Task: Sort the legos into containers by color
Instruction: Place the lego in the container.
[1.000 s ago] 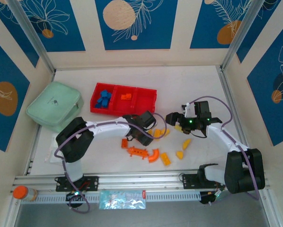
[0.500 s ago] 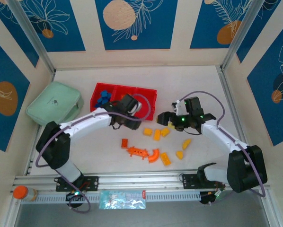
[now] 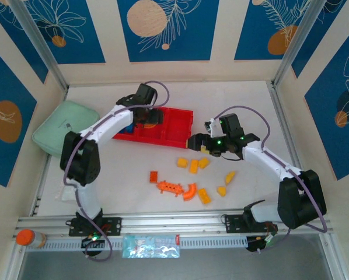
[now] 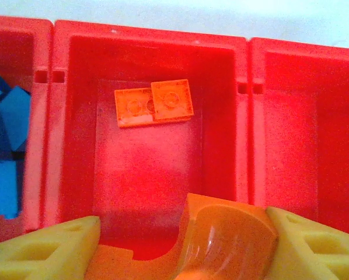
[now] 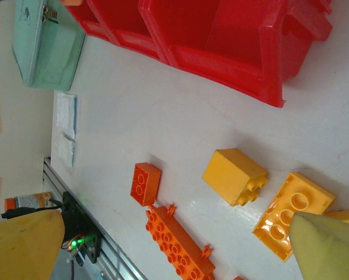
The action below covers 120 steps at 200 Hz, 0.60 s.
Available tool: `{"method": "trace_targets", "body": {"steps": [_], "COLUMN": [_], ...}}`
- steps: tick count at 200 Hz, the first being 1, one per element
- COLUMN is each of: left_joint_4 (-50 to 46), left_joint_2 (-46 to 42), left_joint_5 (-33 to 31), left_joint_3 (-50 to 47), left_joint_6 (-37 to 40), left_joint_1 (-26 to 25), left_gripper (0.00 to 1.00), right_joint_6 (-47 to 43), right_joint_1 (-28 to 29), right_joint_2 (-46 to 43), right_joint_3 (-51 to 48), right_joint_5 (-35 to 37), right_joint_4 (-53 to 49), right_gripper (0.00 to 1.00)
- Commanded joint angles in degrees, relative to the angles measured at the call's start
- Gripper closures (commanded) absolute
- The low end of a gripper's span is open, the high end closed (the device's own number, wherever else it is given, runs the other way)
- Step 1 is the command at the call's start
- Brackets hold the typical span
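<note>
Left claw [image 3: 147,114] moving from loose legos [image 3: 194,166] to tray [image 3: 184,126], gripping curved orange lego [image 4: 227,227], middle compartment [image 4: 151,163] lying below it, right claw [image 3: 193,142] gaping wide.

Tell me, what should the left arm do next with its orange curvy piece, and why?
Probably open the jaws and drop the curved brick. The left gripper holds it right over the middle bin, where two orange bricks already lie, so it matches.
</note>
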Motion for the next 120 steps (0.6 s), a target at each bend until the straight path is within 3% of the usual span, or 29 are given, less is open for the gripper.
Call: {"method": "trace_targets", "body": {"steps": [1, 37, 120], "left_joint_4": [-3.16, -5.94, -5.70], "left_joint_2": [4.40, 9.77, 6.95], "left_joint_5": [-0.59, -2.82, -4.30], "left_joint_3": [5.38, 9.64, 8.72], "left_joint_6": [-5.37, -8.99, -8.56], "left_joint_1": [0.28, 0.28, 0.19], "left_gripper": [0.36, 0.31, 0.16], "right_joint_6": [-0.18, -0.29, 0.32], "right_joint_1": [-0.06, -0.67, -1.14], "right_joint_2": [0.50, 0.82, 1.91], "right_joint_3": [1.84, 1.71, 2.20], "right_joint_5": [0.11, -0.44, -2.19], "right_joint_4": [-0.87, -0.79, 0.44], "right_gripper": [0.01, 0.01, 0.01]}}
